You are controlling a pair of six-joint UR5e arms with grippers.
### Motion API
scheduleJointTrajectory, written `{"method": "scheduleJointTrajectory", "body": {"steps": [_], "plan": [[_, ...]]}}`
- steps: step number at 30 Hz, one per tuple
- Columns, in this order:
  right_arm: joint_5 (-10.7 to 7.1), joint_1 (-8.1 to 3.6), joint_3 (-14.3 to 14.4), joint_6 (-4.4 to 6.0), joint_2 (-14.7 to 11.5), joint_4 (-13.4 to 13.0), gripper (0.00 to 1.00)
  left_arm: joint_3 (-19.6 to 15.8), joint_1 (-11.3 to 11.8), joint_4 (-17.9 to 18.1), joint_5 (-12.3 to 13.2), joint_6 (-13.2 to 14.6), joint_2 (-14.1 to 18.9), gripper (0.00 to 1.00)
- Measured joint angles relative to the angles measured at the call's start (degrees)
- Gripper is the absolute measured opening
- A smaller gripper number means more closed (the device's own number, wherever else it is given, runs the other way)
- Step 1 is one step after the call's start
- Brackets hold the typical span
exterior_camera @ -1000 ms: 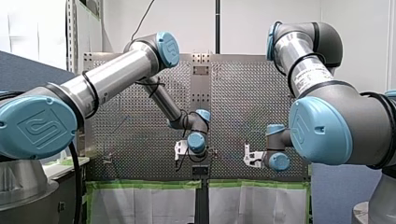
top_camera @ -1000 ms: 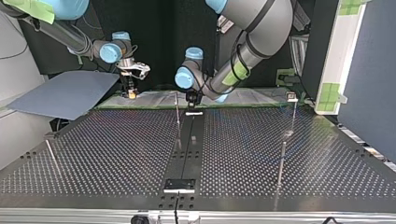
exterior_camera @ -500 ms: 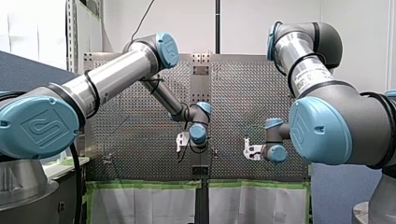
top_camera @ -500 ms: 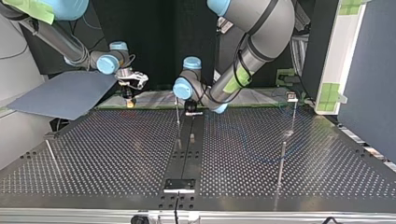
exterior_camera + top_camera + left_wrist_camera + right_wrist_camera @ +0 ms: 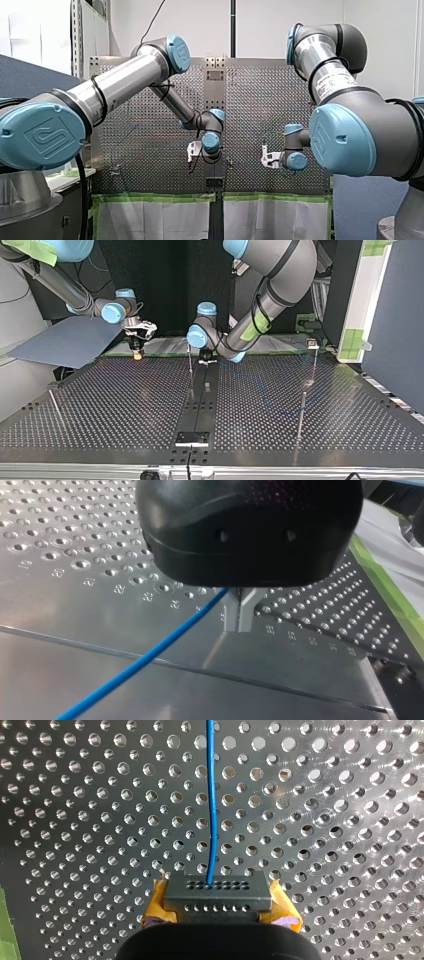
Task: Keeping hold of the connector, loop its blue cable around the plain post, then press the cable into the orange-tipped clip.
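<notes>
Two tools, both busy. My right tool (image 5: 218, 912) is clenched on the connector (image 5: 217, 892), with yellow pads (image 5: 284, 912) on either side of it. In the top view it sits upper left, at the upper edge of the worktop (image 5: 125, 405). The blue cable (image 5: 212, 805) leaves the connector's face and runs straight ahead over the holes.

My left tool (image 5: 240, 615), upper middle of the top view, has its metal fingers (image 5: 247, 607) drawn together. The cable meets them near their roots and trails away to one side. Pinched or only passing through, cannot tell. A thin post (image 5: 190, 365) stands just beside this tool; I take it for the plain post. Orange-tipped clip: cannot pick it out. Loop not yet made, as I judge.

Risks:
- The cable goes taut between the tools as I swing round the post, and the connector twists or slides out of the pads.
- The cable rides high and pops over the post's top if I carry it too far up.
- If the left tool only cradles the cable, it can slip free mid-loop.
- Loose cable may snag another post (image 5: 301, 410), lower right of the top view.
- The tools are near each other, so the wrists could clash.
</notes>
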Motion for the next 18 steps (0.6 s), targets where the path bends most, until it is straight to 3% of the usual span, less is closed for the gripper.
{"method": "scheduleJointTrajectory", "body": {"steps": [5,7,8,9,10,17,18], "plan": [[0.00,-0.07,-0.01,-0.09,0.00,0.19,0.00,-0.03,-0.03,-0.11,0.04,-0.01,0.00,0.00],[0.00,-0.08,-0.02,-0.11,0.00,0.30,0.00,-0.20,-0.17,-0.04,0.02,0.15,0.00,0.17],[0.00,-0.08,-0.02,-0.13,0.00,0.40,0.00,-0.30,-0.21,0.00,0.00,0.28,0.00,0.17],[0.00,-0.08,-0.02,-0.14,0.01,0.45,0.00,-0.43,-0.29,0.02,-0.05,0.45,0.01,0.31],[0.00,-0.07,-0.02,-0.15,0.00,0.51,0.00,-0.53,-0.34,0.02,-0.08,0.54,0.00,0.38],[-0.05,-0.07,-0.04,-0.19,0.00,0.81,0.00,-0.90,-0.54,-0.01,-0.25,0.75,0.01,0.41],[-0.08,-0.07,-0.04,-0.19,0.00,0.86,0.00,-0.91,-0.57,-0.02,0.00,0.85,0.00,0.48]]}}
